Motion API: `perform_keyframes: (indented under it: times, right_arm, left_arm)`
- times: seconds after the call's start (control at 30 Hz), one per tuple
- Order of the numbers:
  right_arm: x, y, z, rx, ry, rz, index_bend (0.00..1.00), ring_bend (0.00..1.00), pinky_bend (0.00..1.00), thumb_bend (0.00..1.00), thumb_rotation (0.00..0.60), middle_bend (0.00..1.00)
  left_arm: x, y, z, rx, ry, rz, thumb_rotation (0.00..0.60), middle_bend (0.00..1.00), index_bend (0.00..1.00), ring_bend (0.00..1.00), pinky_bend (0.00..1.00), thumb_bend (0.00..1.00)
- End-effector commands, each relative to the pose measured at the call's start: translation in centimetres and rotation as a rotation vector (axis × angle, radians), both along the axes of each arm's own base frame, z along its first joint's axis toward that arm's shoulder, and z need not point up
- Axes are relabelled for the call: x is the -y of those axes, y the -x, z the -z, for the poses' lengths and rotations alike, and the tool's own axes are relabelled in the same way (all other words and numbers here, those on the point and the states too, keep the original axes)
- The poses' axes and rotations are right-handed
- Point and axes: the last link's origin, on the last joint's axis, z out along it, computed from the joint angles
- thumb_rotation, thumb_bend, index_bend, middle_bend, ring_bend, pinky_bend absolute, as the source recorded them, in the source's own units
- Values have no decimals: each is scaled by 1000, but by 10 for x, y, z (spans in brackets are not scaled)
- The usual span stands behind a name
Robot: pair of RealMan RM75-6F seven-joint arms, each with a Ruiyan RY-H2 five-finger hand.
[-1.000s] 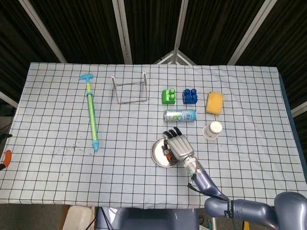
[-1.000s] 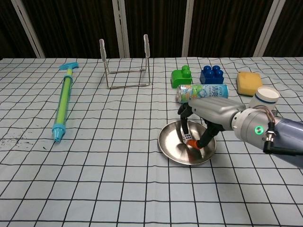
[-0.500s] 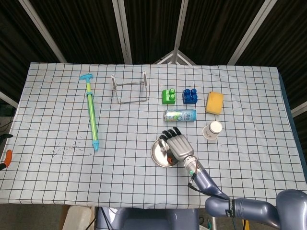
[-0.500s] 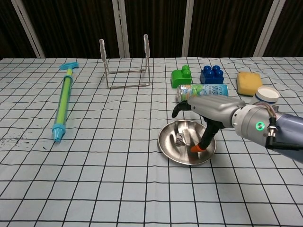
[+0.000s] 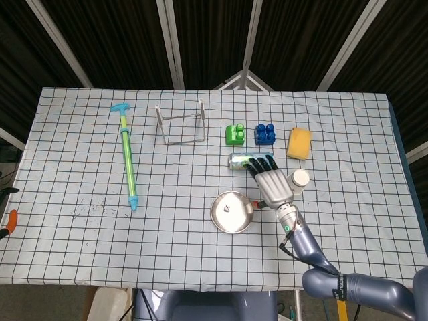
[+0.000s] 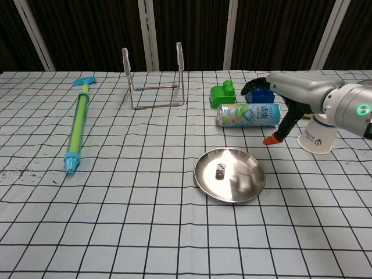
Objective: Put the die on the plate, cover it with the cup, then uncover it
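Observation:
A small grey die [image 5: 227, 208] [image 6: 220, 171] lies on the round steel plate [image 5: 239, 220] [image 6: 244, 181], left of the plate's middle. The white paper cup [image 5: 297, 180] [image 6: 318, 135] stands upside down to the right of the plate. My right hand [image 5: 271, 182] [image 6: 289, 96] hovers above the table between the plate and the cup, fingers spread and holding nothing, just left of the cup. My left hand is at the left edge of the head view.
A drink can [image 5: 242, 160] [image 6: 247, 114] lies on its side behind the plate, under the hand's fingers in the head view. Green [image 6: 222, 93] and blue [image 6: 260, 93] bricks and a yellow sponge [image 5: 299, 143] sit behind it. A wire rack [image 6: 154, 87] and a water pump toy [image 6: 78, 125] are at left.
My right hand let go of the die, which now lies on the plate. The hand rose and moved right and back, from over the plate to beside the cup.

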Motion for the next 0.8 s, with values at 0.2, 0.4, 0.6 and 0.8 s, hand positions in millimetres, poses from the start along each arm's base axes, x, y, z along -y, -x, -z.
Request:
perform_keyframes:
  times: [0.2, 0.4, 0.6, 0.8]
  right_arm:
    - [24, 39, -15, -48, 15, 118, 194, 151, 0, 151, 600, 164]
    - [24, 54, -14, -70, 2, 153, 246, 160, 0, 151, 600, 242]
    - [26, 57, -22, -75, 17, 156, 288, 170, 0, 151, 600, 310]
    - [22, 56, -30, -86, 22, 141, 304, 173, 0, 166, 600, 333]
  left_arm:
    - [-1, 0, 2, -7, 0, -6, 600, 0, 272, 0, 95, 674]
    - [-1, 0, 2, -10, 1, -9, 600, 0, 272, 0, 95, 675]
    - [-2, 1, 2, -9, -3, -12, 600, 0, 272, 0, 95, 674]
    - [-3, 0, 4, -16, 10, -11, 600, 0, 272, 0, 95, 674]
